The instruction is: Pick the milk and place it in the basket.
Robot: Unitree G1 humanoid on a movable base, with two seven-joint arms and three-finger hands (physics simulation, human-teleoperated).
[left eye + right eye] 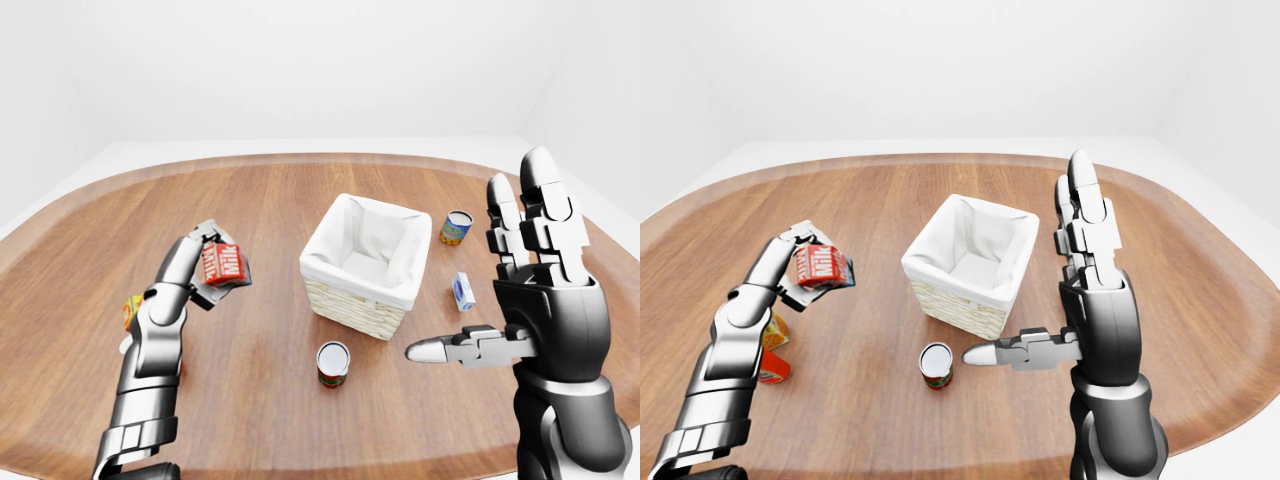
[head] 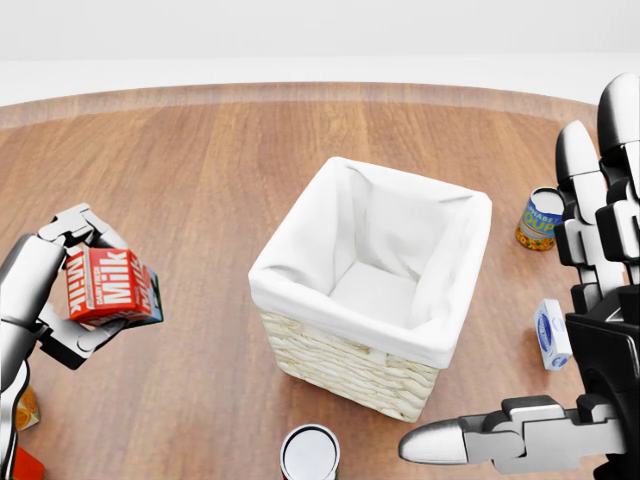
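My left hand (image 2: 75,290) is shut on the red milk carton (image 2: 105,285) and holds it above the wooden table, left of the basket. The basket (image 2: 350,370) is woven, with a white cloth lining, and stands in the middle of the table with nothing in it. My right hand (image 2: 560,400) is open and held upright at the right, fingers pointing up, thumb (image 2: 450,442) pointing left toward the basket's lower right corner. It holds nothing.
A can with a red label (image 1: 332,363) stands below the basket. A blue and yellow can (image 1: 456,228) and a small white and blue carton (image 1: 463,292) are right of the basket. Orange and red items (image 1: 773,350) lie by my left forearm.
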